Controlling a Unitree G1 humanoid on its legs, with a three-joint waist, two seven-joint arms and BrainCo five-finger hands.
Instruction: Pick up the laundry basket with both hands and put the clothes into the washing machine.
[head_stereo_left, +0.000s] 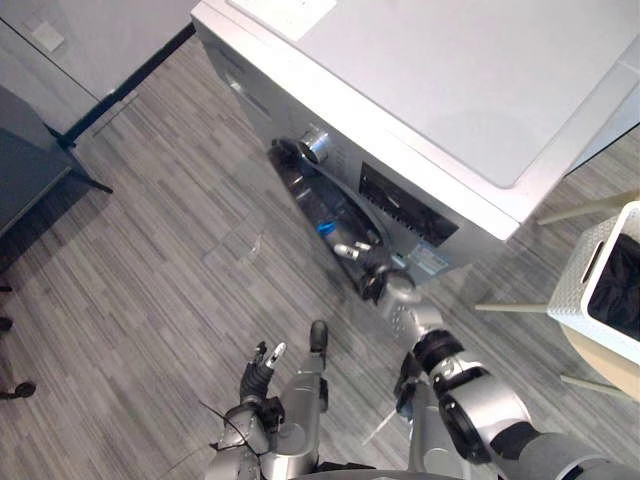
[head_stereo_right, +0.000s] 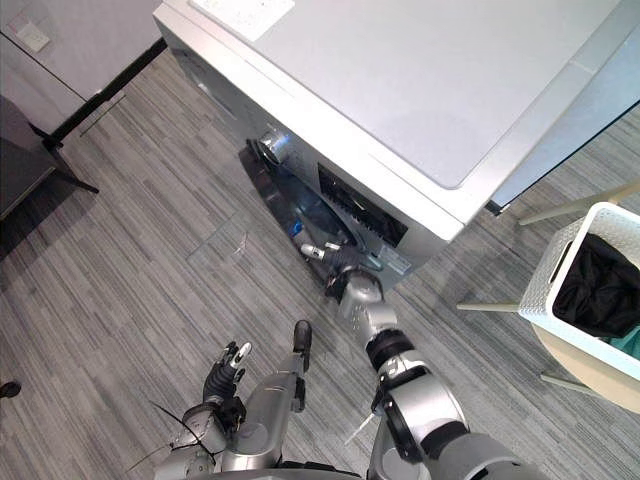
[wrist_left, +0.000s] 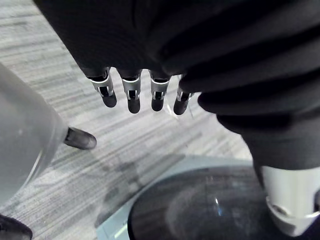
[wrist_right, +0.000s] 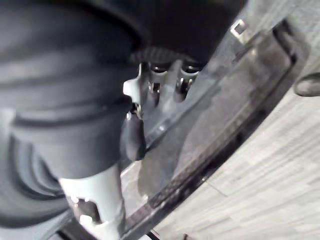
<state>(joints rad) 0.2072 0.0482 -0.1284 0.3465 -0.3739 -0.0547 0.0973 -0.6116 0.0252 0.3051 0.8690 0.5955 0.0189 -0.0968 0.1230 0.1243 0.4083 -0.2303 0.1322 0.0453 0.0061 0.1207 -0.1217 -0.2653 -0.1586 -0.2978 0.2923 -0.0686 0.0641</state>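
The white washing machine (head_stereo_left: 450, 80) stands ahead of me, its round dark door (head_stereo_left: 320, 200) swung out over the floor. My right hand (head_stereo_left: 378, 272) is at the door's free edge, fingers fairly straight against its rim and curled round nothing; the right wrist view shows that door rim (wrist_right: 235, 115) just past the fingers. My left hand (head_stereo_left: 260, 370) hangs low over the floor, relaxed and empty, its fingers (wrist_left: 131, 95) loosely extended. The white laundry basket (head_stereo_right: 570, 250) with dark clothes (head_stereo_right: 600, 285) in it sits far to my right, apart from both hands.
The basket rests on a pale wooden stool (head_stereo_left: 590, 350) with slanted legs. A dark low table (head_stereo_left: 30, 170) stands at the left, near a grey wall with a black baseboard (head_stereo_left: 130, 80). Grey plank floor (head_stereo_left: 170, 270) lies between it and the machine.
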